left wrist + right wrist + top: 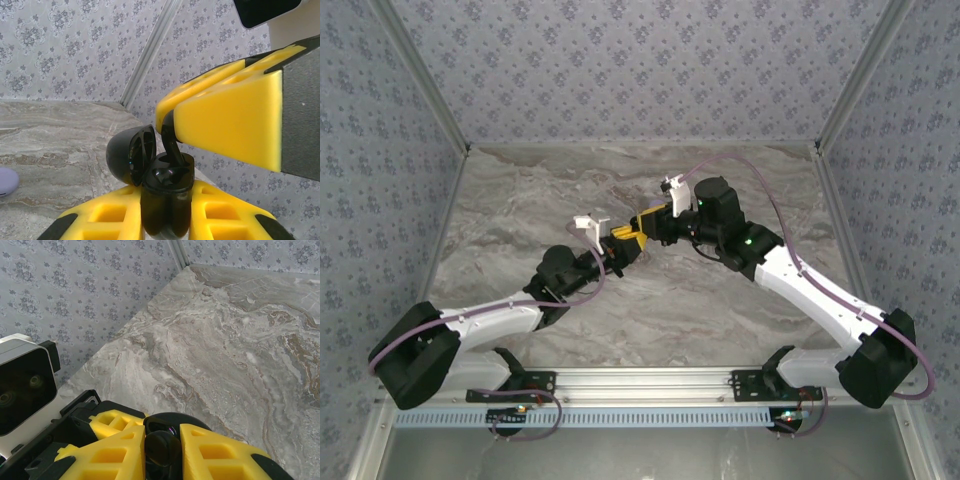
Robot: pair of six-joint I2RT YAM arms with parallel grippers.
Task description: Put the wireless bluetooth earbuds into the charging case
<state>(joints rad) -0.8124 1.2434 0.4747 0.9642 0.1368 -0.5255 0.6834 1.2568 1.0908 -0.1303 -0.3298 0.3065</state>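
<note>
My left gripper (167,199) is shut on the black charging case (167,210), holding it upright above the table with its lid (125,155) swung open to the left. My right gripper (164,452) is shut on a black earbud (162,449). In the left wrist view that earbud (171,146) hangs from the right gripper's yellow fingers (230,112), its lower end inside the case's open top. I cannot tell whether the glossy hollow beside it holds another earbud. From above, the left gripper (620,241) and right gripper (648,222) meet tip to tip over the table's middle.
A lilac round disc (7,180) lies on the marble table (240,340) at the left edge of the left wrist view. Patterned walls (640,70) close in the table at the back and on both sides. The left arm's white wrist camera (22,385) sits close to the right gripper.
</note>
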